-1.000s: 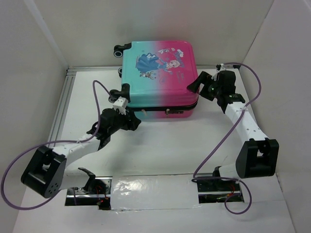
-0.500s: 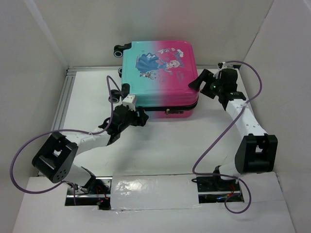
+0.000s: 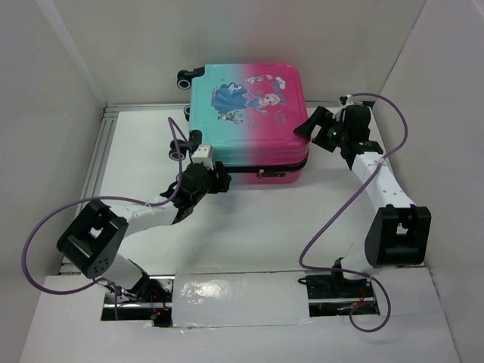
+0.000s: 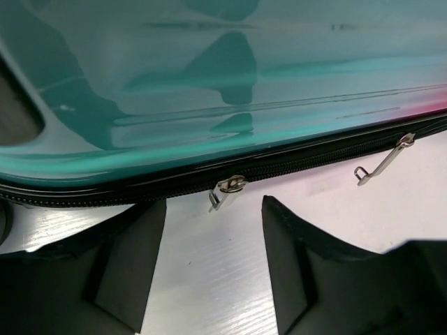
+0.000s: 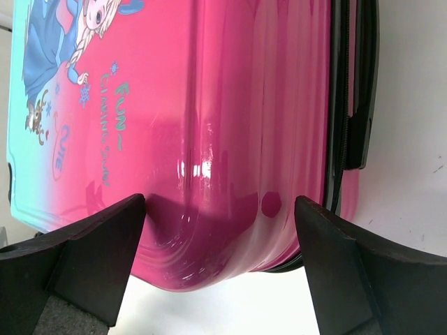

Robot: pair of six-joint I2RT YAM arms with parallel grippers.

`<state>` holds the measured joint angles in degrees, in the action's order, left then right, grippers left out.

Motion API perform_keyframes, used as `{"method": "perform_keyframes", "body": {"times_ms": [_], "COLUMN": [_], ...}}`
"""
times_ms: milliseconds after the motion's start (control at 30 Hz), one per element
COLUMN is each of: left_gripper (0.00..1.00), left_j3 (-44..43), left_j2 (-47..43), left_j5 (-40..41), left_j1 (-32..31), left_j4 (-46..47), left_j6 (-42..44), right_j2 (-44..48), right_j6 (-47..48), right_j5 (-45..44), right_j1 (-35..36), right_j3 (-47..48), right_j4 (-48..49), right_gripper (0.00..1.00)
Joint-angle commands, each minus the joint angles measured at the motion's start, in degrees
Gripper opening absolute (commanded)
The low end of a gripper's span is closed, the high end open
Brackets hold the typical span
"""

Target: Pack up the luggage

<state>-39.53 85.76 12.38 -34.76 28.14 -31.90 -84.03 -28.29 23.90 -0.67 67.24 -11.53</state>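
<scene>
Luggage looks stiff, glossy and probably slippery; the best hold is the near zipper pull, framed by the closing left tool. The right tool gapes too.

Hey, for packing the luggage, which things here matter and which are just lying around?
Job in hand:
princess-print suitcase
zipper pulls
left gripper
right gripper

Lying about:
purple cables
silver tape strip
aluminium rail

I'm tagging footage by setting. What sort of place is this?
Probably a robot lab test cell, not a home: plain white panel walls enclose a white table, with two cabled robot arms bolted at its near edge, flanking a pink-and-teal hard-shell suitcase.
</scene>
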Motion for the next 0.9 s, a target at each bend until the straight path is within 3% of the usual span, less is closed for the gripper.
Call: {"method": "perform_keyframes", "body": {"times_ms": [0,367,600,667,767,867], "left_gripper": [0.67,0.4,0.14,0.0,0.0,0.0], "left_j3": [-3.88,-6.09,-4.42,-3.89,-3.89,-4.67], "left_j2": [0.72,3.36,3.63,3.02,3.01,2.49], "left_j5": [4.4,6.87,3.27,2.39,-0.51,-8.74], "left_j1": [-0.92,-1.97,-1.97,-1.97,-1.97,-2.67], "left_j4": [4.91,5.08,13.51,14.22,15.45,16.42], "left_j6": [-0.71,-1.85,1.84,2.62,4.47,7.19], "right_j2": [-1.31,-1.31,-0.26,-0.26,-0.26,-0.26], "right_j6": [2.63,2.63,2.63,2.63,2.63,2.63], "right_j5": [-1.14,-0.52,-0.52,-0.52,-0.52,-0.52], "right_j1": [-0.92,-1.44,-1.96,-1.97,-1.97,-1.97], "right_j3": [1.31,0.78,1.4,1.4,1.4,0.88], "right_j4": [-2.18,-1.65,-2.18,-2.18,-2.18,-2.18], "right_gripper": [0.93,0.93,0.93,0.93,0.93,0.93]}}
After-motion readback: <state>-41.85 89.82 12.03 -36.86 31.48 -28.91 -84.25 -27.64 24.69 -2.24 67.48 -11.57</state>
